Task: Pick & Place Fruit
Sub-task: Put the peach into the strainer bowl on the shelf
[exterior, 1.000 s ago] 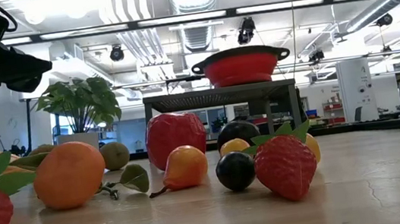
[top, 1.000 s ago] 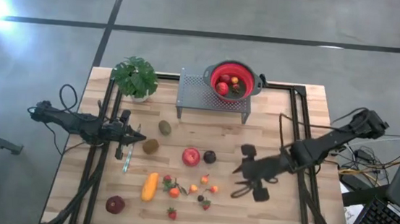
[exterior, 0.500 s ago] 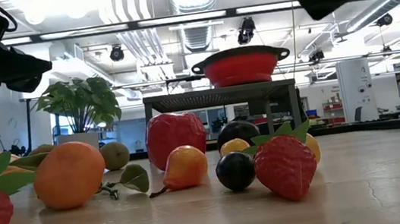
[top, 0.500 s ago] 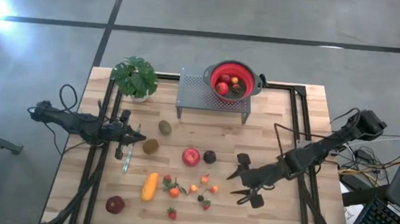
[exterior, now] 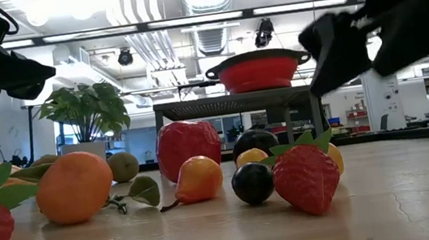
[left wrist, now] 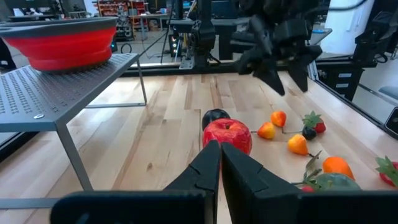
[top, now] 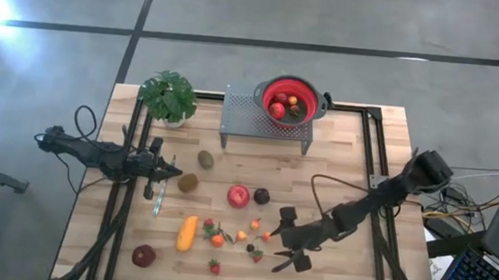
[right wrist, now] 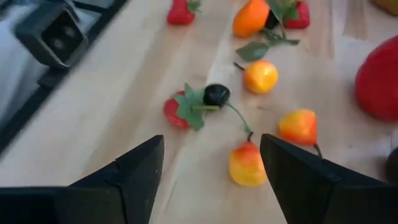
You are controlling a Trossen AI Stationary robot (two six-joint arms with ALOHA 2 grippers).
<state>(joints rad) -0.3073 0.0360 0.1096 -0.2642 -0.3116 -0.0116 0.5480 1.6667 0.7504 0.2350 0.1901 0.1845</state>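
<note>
Our right pincer [top: 283, 252] hangs partly open just beside the small strawberry [top: 257, 256], nearer it than our shut left pincer [top: 171, 171] across the bench.

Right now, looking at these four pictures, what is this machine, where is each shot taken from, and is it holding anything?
It is a robot with two dark arms at a wooden table. One picture looks straight down, one looks level across the tabletop, and two come from cameras on the arms' wrists.

The right claw hangs open and empty over a cluster of small toy fruits, among them a strawberry and little orange pieces. The left claw waits shut and empty at the table's left side.

Also on the table: a red apple, a dark plum, two kiwis, a long orange piece and a potted plant. A red colander with fruit inside sits on a metal stand.
</note>
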